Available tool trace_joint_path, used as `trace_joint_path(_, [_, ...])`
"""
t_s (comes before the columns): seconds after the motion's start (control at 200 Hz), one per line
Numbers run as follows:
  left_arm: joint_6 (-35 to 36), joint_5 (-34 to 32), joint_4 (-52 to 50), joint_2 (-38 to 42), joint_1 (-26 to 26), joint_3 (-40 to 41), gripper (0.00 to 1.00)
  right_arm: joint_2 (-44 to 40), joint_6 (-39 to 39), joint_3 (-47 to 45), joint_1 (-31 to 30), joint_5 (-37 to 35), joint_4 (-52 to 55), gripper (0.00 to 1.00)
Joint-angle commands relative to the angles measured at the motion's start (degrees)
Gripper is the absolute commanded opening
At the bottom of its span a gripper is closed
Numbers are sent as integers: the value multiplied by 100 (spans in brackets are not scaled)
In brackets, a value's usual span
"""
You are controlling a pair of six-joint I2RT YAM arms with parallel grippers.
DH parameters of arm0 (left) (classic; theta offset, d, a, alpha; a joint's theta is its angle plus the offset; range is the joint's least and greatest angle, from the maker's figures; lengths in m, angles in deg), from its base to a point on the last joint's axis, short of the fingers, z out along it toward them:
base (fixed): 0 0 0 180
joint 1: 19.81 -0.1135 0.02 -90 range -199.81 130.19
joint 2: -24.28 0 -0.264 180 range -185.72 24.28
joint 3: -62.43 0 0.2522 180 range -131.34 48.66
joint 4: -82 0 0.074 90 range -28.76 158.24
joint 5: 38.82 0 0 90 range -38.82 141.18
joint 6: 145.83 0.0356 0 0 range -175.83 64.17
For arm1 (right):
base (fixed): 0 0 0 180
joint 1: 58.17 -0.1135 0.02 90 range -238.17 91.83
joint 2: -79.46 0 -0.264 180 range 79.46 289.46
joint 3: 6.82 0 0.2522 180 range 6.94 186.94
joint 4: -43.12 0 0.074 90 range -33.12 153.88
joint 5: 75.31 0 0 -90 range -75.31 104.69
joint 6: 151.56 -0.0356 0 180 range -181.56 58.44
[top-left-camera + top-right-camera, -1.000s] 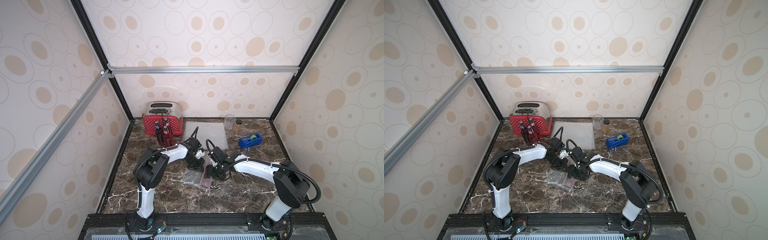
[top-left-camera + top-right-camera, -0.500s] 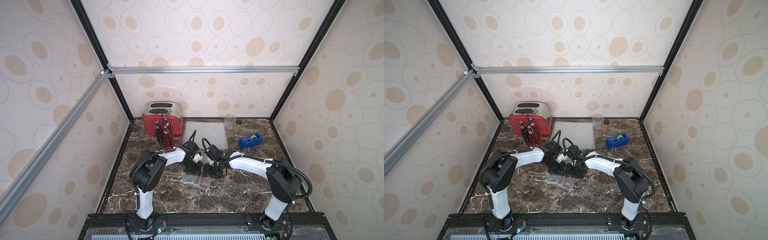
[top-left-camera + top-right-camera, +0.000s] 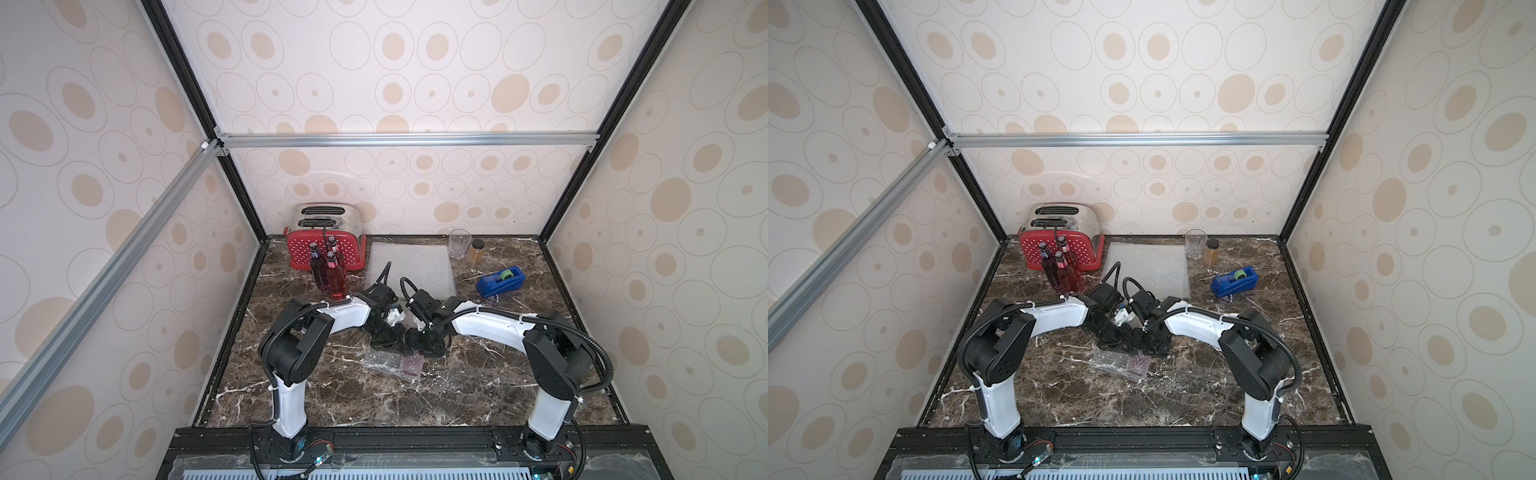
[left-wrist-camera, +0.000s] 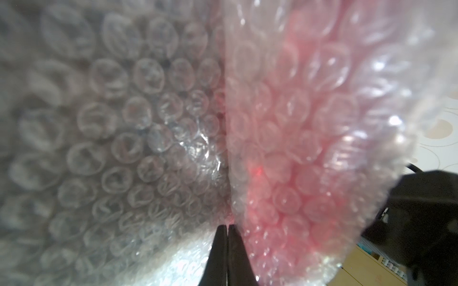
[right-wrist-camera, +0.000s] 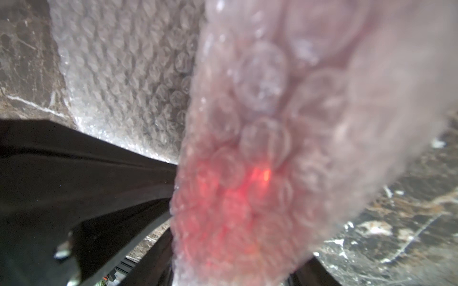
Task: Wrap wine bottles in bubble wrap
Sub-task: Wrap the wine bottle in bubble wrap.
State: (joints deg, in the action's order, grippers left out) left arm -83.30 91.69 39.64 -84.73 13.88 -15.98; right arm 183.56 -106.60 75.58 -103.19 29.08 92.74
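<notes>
Now | bent inward, low | left end effector [image 4: 226, 227] pinches bubble wrap [image 4: 136, 123] | right end effector [image 5: 235, 213] grips bottle [image 5: 250, 178]

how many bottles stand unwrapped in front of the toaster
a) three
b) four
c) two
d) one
a: in both top views three bottles stand upright together in front of the toaster, one purple and two red.

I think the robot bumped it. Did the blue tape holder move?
No. The blue tape dispenser sits just where it was, at the same gap from the amber jar by the back wall.
</notes>
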Motion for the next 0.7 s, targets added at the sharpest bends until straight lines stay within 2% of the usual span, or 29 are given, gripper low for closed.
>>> trace_joint_path(0.0, [179,-407,-332,241,-148,-172,10,303,-38,66,-56,-406,177,60])
trace_joint_path(0.11, [154,-735,-391,718,-482,-26,16,333,-58,130,-65,-539,401,57])
trace_joint_path(0.341, [-101,-876,-264,1334,-1186,147,40,343,-25,228,-85,-622,587,55])
trace_joint_path(0.491, [20,-1183,-279,1234,-1194,155,46,423,32,341,-104,-596,672,55])
trace_joint_path(0.596, [154,-1747,-410,1088,-1198,184,49,418,13,343,-115,-600,677,55])
trace_joint_path(0.696, [-36,-1492,-126,947,-1197,427,48,432,29,361,-120,-590,677,55])
